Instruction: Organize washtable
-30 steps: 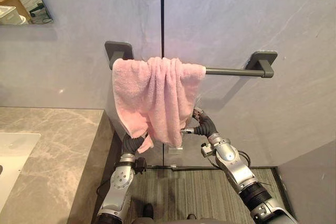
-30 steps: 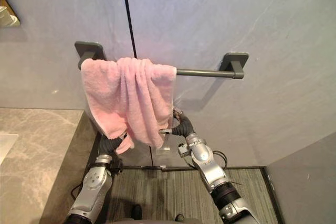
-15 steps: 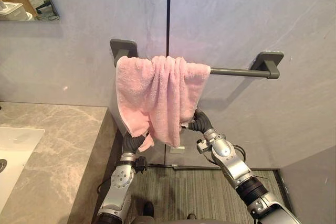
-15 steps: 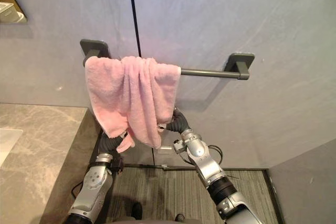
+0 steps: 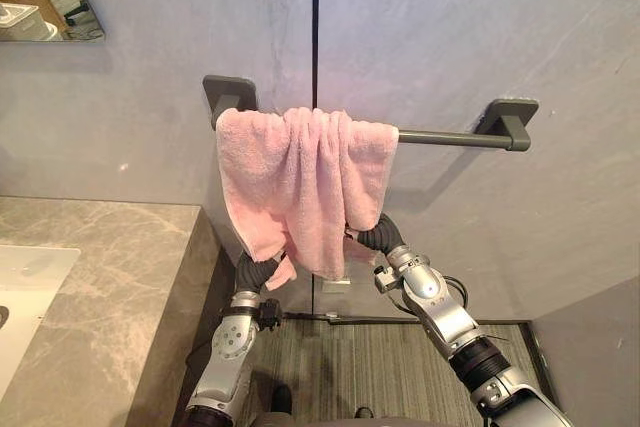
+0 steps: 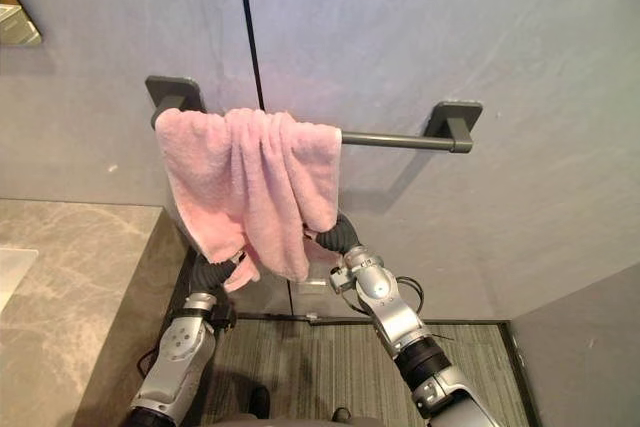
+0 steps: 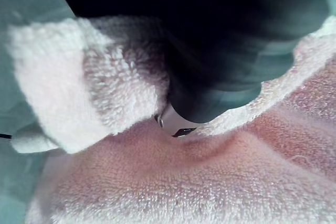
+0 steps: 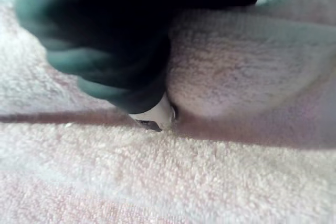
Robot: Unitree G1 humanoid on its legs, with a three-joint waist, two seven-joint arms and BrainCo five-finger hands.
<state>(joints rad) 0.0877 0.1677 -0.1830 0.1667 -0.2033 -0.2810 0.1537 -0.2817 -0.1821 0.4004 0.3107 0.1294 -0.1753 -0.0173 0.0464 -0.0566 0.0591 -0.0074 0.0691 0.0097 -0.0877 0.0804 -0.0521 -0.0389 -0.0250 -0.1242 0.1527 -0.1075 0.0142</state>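
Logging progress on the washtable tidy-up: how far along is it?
Done: the pink towel hangs over the towel bar. In hand: left hand and right hand are in its lower folds. Left: it sits bunched at the bar's left end, so spreading probably remains.

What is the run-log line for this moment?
pink towel bunched at left end of towel bar | left hand behind towel's lower edge | right hand behind towel's lower edge

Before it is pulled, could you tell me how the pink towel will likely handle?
Probably floppy: the towel hangs in soft folds over the bar. Its fluffy pile likely grips well. Merely draped, it may slide off if tugged.
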